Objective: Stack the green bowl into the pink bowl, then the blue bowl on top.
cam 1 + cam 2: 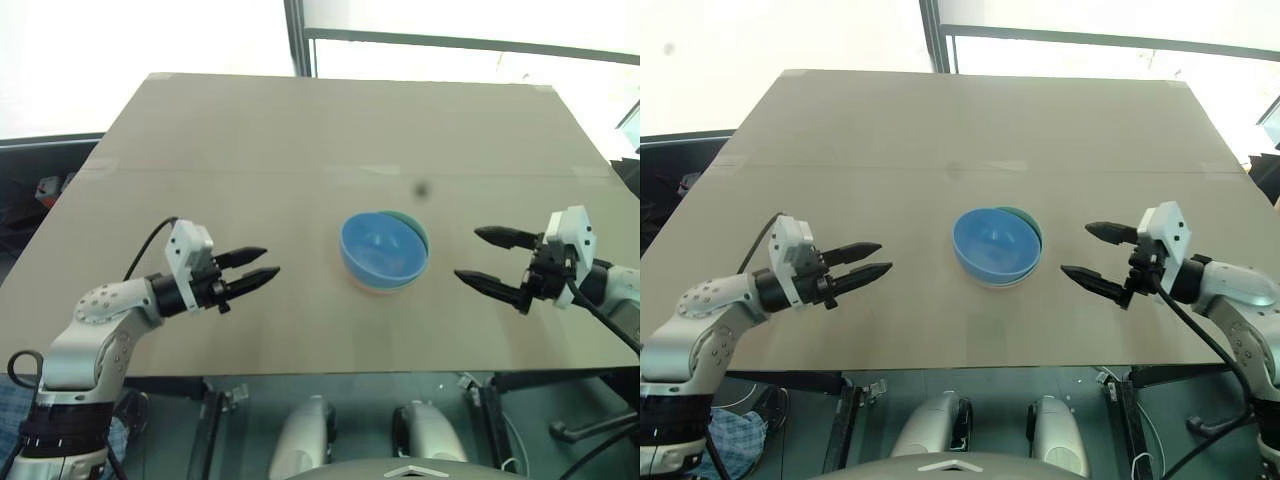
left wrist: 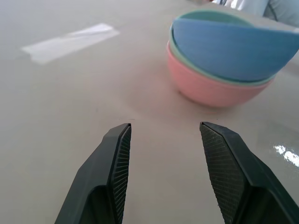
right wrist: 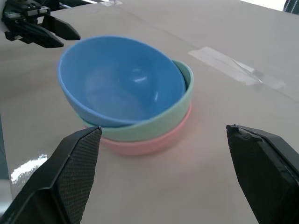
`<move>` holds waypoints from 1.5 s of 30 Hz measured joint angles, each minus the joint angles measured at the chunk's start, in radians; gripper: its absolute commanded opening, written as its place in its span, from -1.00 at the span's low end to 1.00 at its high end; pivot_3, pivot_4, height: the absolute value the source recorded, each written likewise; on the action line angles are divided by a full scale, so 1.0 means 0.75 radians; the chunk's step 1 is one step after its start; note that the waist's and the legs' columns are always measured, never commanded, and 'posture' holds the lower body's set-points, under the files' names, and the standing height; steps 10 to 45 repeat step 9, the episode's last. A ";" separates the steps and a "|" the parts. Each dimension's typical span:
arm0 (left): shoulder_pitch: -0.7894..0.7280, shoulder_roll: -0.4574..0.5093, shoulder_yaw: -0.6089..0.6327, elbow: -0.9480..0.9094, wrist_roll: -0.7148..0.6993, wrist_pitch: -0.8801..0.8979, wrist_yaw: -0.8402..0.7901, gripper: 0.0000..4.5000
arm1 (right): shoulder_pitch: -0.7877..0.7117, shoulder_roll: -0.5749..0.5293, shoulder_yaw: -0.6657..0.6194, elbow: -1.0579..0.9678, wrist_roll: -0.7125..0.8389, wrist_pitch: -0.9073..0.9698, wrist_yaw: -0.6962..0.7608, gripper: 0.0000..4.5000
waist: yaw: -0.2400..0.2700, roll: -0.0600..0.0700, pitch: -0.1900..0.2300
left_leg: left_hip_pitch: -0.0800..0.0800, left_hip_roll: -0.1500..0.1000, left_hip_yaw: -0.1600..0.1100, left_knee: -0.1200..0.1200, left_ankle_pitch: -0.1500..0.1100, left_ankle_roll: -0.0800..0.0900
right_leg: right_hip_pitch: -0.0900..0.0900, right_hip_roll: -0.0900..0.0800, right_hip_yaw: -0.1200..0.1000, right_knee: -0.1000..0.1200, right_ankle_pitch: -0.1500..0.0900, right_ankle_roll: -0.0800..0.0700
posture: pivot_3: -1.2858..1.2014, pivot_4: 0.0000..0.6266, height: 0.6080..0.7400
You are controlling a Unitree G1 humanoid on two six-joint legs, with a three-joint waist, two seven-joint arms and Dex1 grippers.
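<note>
Between the two pincers on the table [image 1: 250, 130]: pink bowl [image 3: 140, 144] holding green bowl [image 3: 180, 105], blue bowl [image 1: 380, 247] tilted on top. Left pincer [image 1: 250, 270] released, seemingly part-spread; right pincer [image 1: 485, 260] released wide, both empty.

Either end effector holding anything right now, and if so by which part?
Nothing is held. The left end effector and right end effector are both open and empty.

A plain tan table [image 1: 300, 130] fills the middle, with strips of clear tape [image 3: 231, 65] stuck flat on its top. Behind its far edge, bright windows glare white, split by 1 dark upright frame post [image 1: 296, 38].
</note>
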 measured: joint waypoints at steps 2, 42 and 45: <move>0.024 -0.006 0.006 -0.019 0.008 -0.003 0.030 0.10 | 0.020 -0.004 -0.031 0.041 -0.001 -0.032 0.040 1.00 | 0.001 0.000 0.000 | 0.000 0.000 0.000 0.000 0.000 0.000 | 0.000 0.000 0.000 0.000 0.000 0.000 | 0.03 -0.52 1.00; 0.053 -0.028 0.006 -0.087 0.053 -0.028 0.100 0.10 | 0.079 -0.011 -0.068 0.224 -0.046 -0.147 0.145 1.00 | -0.001 0.000 0.000 | 0.000 0.000 0.001 0.000 0.000 0.000 | 0.000 0.000 0.001 0.000 0.000 0.000 | 0.03 -0.52 1.00; 0.053 -0.028 0.006 -0.087 0.053 -0.028 0.100 0.10 | 0.079 -0.011 -0.068 0.224 -0.046 -0.147 0.145 1.00 | -0.001 0.000 0.000 | 0.000 0.000 0.001 0.000 0.000 0.000 | 0.000 0.000 0.001 0.000 0.000 0.000 | 0.03 -0.52 1.00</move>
